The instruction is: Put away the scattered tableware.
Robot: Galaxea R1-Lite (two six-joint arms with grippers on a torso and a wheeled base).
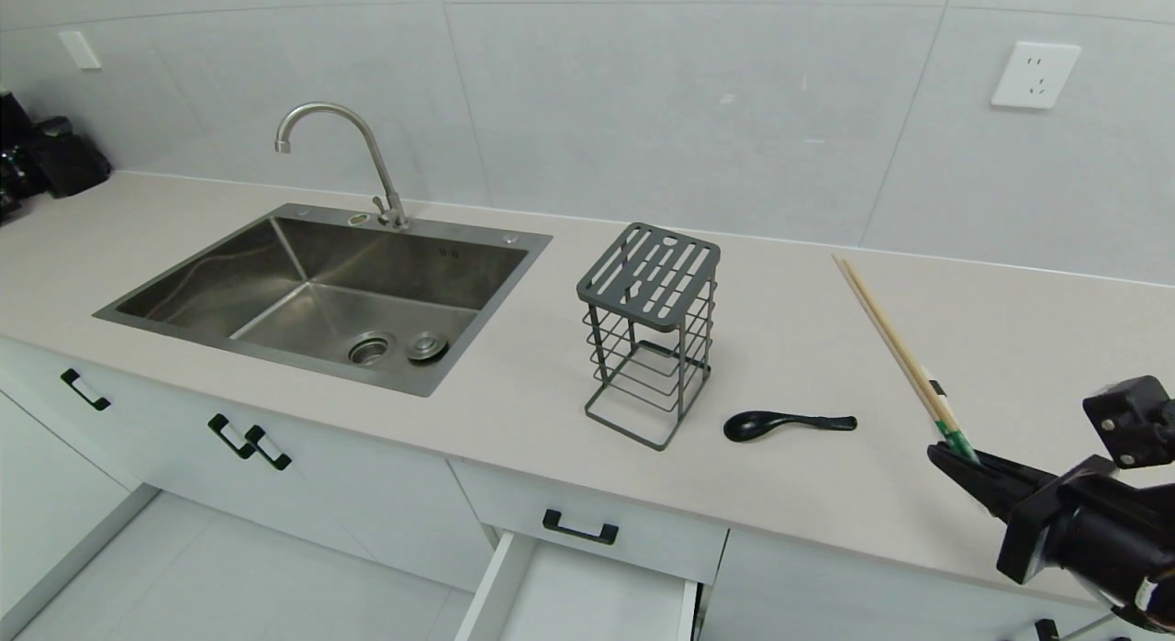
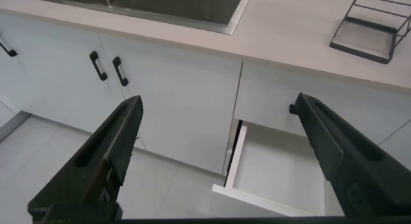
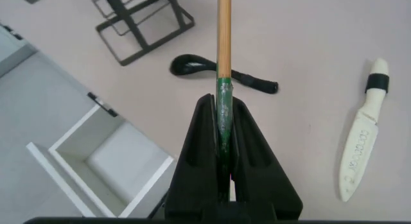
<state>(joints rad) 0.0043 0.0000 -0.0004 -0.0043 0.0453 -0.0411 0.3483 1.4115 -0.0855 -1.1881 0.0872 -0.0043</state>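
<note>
Head view: chopsticks [image 1: 895,342] in right gripper [image 1: 955,453], jaws clamped, pointing toward back wall [image 1: 643,99]; left wrist view: left gripper [image 2: 217,103], jaws apart.

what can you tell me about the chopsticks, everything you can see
The chopsticks are a pair of long, slim, wood-coloured sticks held side by side, green at one end. The right gripper has its jaws shut on the green end. The pair slants over the counter towards the wall; whether the far tips touch it is unclear.
</note>
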